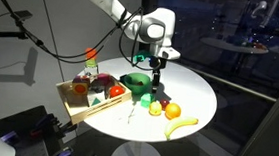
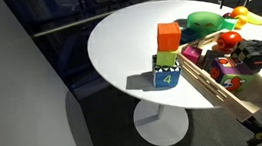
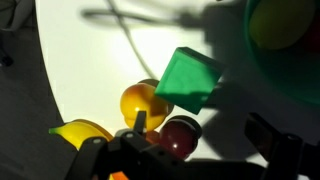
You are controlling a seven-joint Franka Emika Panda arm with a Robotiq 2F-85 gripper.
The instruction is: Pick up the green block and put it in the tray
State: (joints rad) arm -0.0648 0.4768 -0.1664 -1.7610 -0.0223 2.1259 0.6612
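Note:
The green block [image 3: 188, 78] is a small teal-green cube lying on the white table, beside a yellow fruit [image 3: 138, 100] and a dark red fruit [image 3: 178, 135]. My gripper [image 3: 205, 138] is open and empty, with its fingers hovering just short of the block and not touching it. In an exterior view the gripper [image 1: 156, 87] hangs over the table right of the green bowl [image 1: 134, 84]; the block can be seen there just below it. The light-wood tray [image 1: 77, 108] sits at the table's edge and also shows in the exterior view from the other side [image 2: 213, 85].
A banana [image 1: 181, 126] and small fruits [image 1: 158, 109] lie near the gripper. The tray holds several toys. A stack of orange, lime and blue blocks [image 2: 167, 56] stands beside the tray. The bowl [image 3: 285, 50] holds a yellow thing.

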